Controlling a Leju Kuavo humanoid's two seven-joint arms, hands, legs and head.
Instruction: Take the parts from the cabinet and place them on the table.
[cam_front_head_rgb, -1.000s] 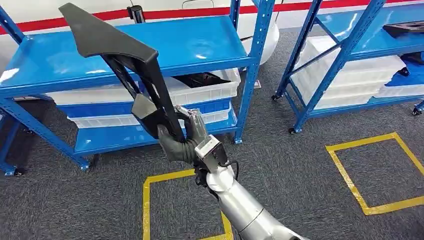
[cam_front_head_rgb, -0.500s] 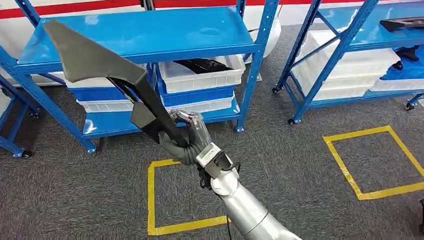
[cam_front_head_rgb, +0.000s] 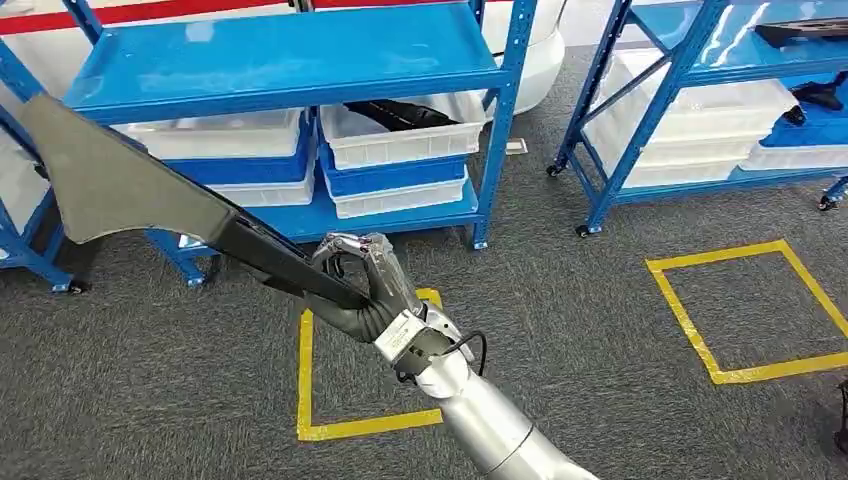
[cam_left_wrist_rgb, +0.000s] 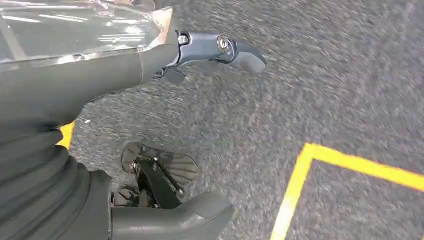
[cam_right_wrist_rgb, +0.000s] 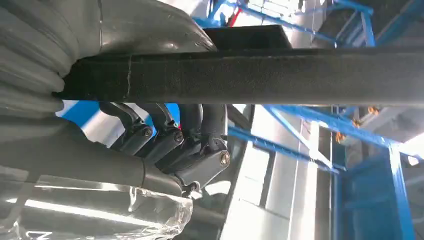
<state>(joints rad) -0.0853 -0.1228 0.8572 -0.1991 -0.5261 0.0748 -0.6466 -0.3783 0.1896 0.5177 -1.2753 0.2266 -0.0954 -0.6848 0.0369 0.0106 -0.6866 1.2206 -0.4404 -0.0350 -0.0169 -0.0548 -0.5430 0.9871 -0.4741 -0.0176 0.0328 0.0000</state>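
A: What is sitting on the left?
B: A long dark part (cam_front_head_rgb: 120, 195) is slanting in the air before the blue rack (cam_front_head_rgb: 290, 60); the right hand (cam_front_head_rgb: 365, 285) is gripping its narrow end.
A: And the left hand (cam_left_wrist_rgb: 75, 75)?
B: It is hanging above grey carpet (cam_left_wrist_rgb: 325, 75), fingers apart, holding nothing.

The carpet (cam_left_wrist_rgb: 325, 90) is motion-blurred in the left wrist view; the dark part (cam_right_wrist_rgb: 280, 75) runs off the right wrist picture's right edge.
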